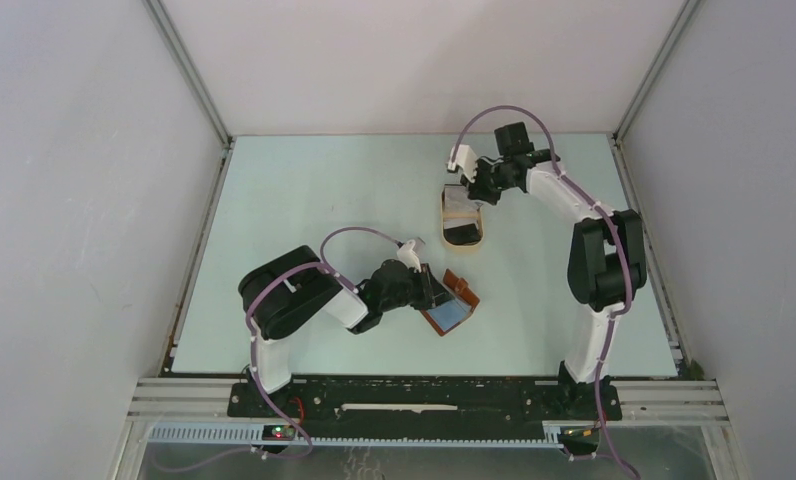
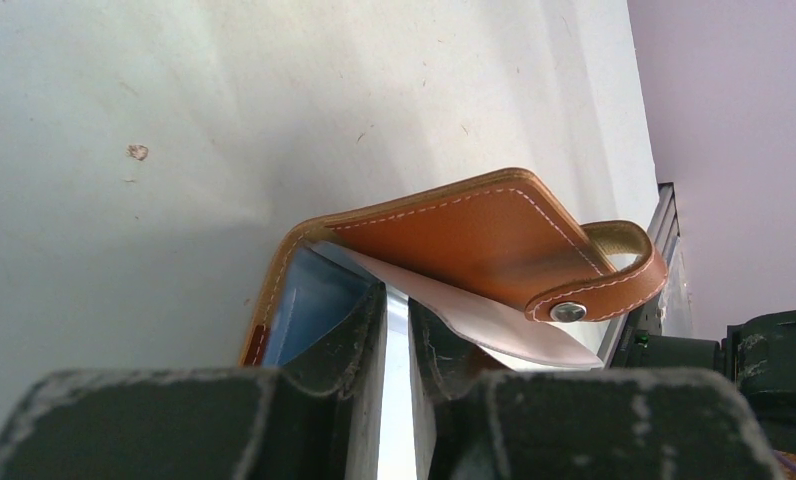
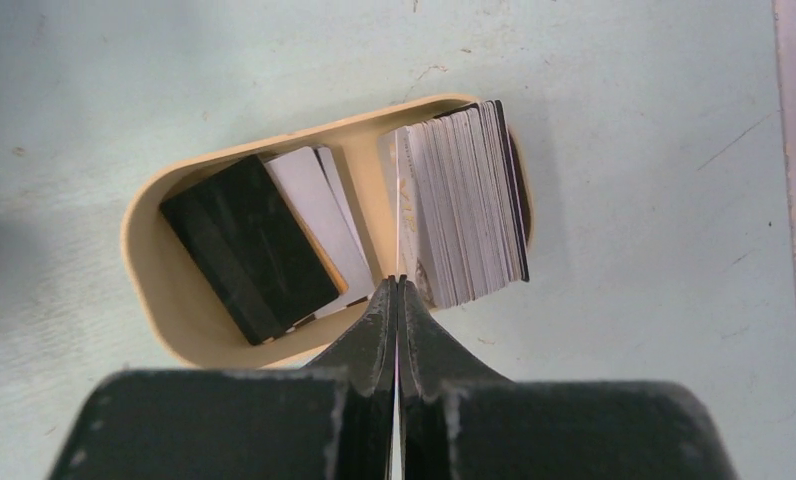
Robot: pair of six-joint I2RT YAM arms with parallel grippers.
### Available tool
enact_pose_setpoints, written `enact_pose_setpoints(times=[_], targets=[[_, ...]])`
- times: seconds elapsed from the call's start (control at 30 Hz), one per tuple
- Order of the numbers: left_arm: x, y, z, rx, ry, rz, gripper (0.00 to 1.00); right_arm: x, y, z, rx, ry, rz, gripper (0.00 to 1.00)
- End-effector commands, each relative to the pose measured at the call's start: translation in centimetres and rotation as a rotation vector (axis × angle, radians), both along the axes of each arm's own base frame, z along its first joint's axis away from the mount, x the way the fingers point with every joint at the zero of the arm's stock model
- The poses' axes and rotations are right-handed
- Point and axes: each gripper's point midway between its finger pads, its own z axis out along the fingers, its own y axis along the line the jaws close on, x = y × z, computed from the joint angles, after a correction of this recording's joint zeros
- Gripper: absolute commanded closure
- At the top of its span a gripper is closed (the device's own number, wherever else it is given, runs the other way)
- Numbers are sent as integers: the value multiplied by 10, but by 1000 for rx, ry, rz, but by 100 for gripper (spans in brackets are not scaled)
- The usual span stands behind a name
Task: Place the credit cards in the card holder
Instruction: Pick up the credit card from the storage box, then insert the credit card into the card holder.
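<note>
Left gripper (image 2: 396, 300) pinches card holder (image 2: 474, 235) open. Right gripper (image 3: 397, 290) closed tight at cards (image 3: 469, 200) in tray (image 3: 144, 250). Lift one only, straight up.

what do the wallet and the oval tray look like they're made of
Card holder: looks like smooth tan-brown leather or a leather-like material, with pale stitching along the edges and a metal snap on its strap. Tray: probably matte beige plastic, with an even colour and a smooth rounded rim.

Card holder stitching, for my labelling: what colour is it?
White stitching on the orange-brown card holder; clearest in left wrist view.
</note>
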Motion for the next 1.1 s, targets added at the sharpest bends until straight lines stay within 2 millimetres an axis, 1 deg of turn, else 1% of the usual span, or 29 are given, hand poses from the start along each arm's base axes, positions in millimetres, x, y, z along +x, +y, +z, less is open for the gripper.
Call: enact_pose_setpoints(times=[0.0, 0.07, 0.13, 0.17, 0.33, 0.47, 0.53, 0.7, 0.8, 0.83, 0.93, 1.0, 1.07], targets=[[3, 3, -15, 60, 5, -2, 81, -16, 7, 67, 151, 5, -20, 100], [3, 3, -15, 63, 6, -4, 81, -25, 6, 81, 198, 38, -42, 100], [4, 3, -15, 63, 4, -5, 81, -39, 5, 93, 243, 97, -66, 100], [4, 3, -14, 63, 3, -7, 81, -47, 6, 102, 271, 120, -74, 100], [6, 2, -12, 59, -2, -12, 81, -97, 10, 128, 399, 292, -85, 100], [6, 2, -11, 56, -1, -20, 81, -142, 12, 138, 493, 420, -88, 100], [6, 1, -10, 51, -3, -26, 81, -169, 13, 135, 529, 488, -81, 100], [7, -1, -6, 38, 0, -33, 81, -226, 14, 131, 590, 590, -24, 100], [6, -3, -2, 23, 7, -40, 80, -250, 13, 118, 600, 609, 10, 100], [7, -3, 1, 15, 8, -42, 80, -255, 13, 112, 598, 607, 20, 100], [5, -8, 9, -11, 14, -56, 79, -270, 16, 88, 540, 605, 27, 100], [5, -10, 14, -28, 20, -61, 79, -274, 18, 80, 493, 575, 37, 100], [3, -12, 19, -47, 31, -68, 78, -278, 23, 76, 486, 581, 53, 100]])
